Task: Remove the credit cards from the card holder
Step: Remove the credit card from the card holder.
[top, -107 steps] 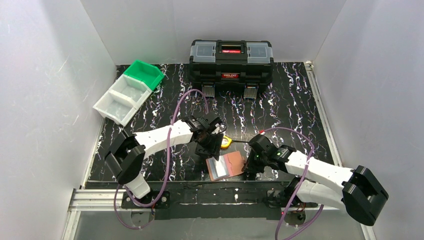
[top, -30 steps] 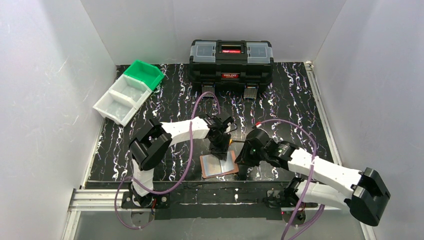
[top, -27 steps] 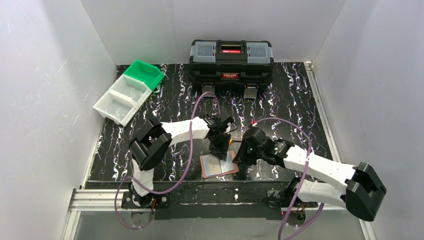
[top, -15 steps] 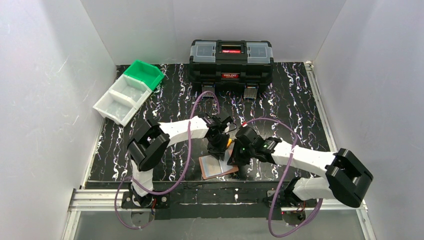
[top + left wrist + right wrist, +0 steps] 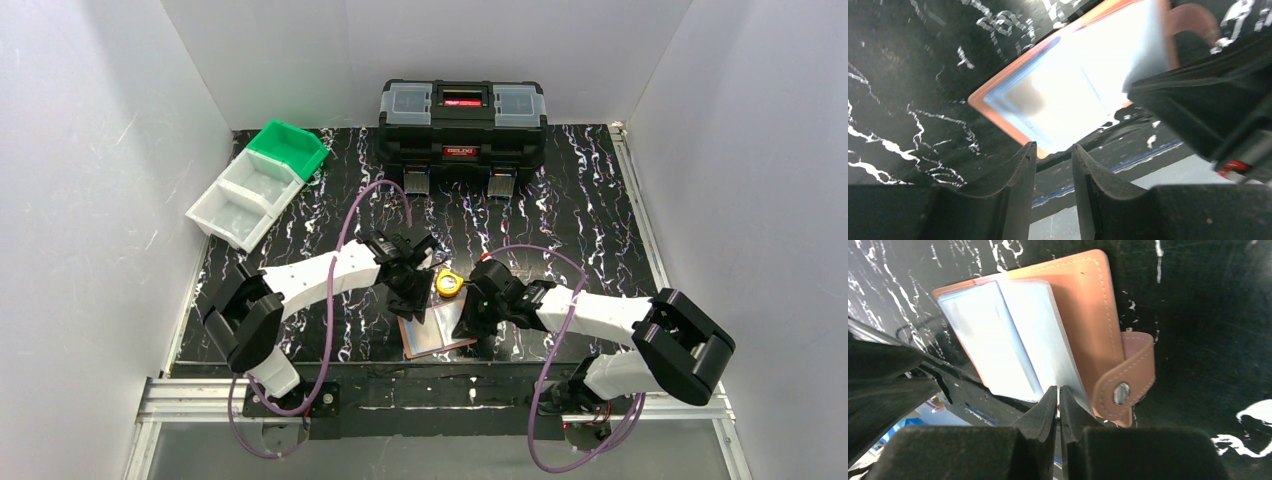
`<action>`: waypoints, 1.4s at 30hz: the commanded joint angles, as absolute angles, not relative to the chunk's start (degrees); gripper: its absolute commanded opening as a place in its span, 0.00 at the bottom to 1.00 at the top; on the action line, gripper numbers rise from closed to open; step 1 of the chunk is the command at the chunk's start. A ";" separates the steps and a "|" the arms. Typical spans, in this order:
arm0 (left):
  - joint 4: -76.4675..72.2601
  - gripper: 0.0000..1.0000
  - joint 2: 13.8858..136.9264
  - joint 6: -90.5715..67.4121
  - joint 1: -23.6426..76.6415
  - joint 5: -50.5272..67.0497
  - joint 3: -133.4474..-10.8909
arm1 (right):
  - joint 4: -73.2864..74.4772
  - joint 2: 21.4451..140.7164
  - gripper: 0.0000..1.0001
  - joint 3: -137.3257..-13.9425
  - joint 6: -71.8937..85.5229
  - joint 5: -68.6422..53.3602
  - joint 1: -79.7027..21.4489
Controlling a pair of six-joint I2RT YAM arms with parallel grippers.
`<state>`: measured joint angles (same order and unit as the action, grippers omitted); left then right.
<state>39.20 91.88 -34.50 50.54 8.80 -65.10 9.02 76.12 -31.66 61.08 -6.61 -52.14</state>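
Tape measure [image 5: 449,284] lies just beyond card holder [image 5: 437,336]; toolbox [image 5: 462,122] stands well behind.

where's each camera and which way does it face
Top external: above and behind the arms, facing down at the black marbled table; both arms show, left gripper and right gripper at the tan leather card holder.
Left wrist: on the left arm, looking past its parted fingers at the holder's clear sleeves.
Right wrist: on the right arm, looking past its nearly closed fingers at the snap tab.
Shared: all show the card holder; each wrist view catches the other gripper.
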 commanded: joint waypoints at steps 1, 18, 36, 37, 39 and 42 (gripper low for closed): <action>40.40 0.31 89.64 -35.37 49.93 8.21 -60.69 | 4.45 76.30 0.13 -31.36 60.09 -9.28 -52.30; 36.51 0.23 97.91 -33.85 48.72 7.58 -60.07 | -1.68 80.12 0.31 -31.95 57.68 -14.61 -52.32; 36.98 0.17 102.50 -30.60 47.92 8.75 -66.28 | 2.27 81.83 0.42 -32.88 60.23 -11.46 -52.29; 37.19 0.17 102.27 -30.48 47.95 9.11 -66.27 | 3.95 81.67 0.45 -33.47 60.21 -10.57 -52.29; 37.41 0.17 101.35 -30.58 47.90 9.41 -66.08 | 7.02 82.07 0.47 -34.99 59.97 -9.19 -52.29; 37.83 0.17 99.88 -30.96 47.90 9.36 -65.30 | 8.43 84.01 0.48 -36.75 59.68 -8.82 -52.29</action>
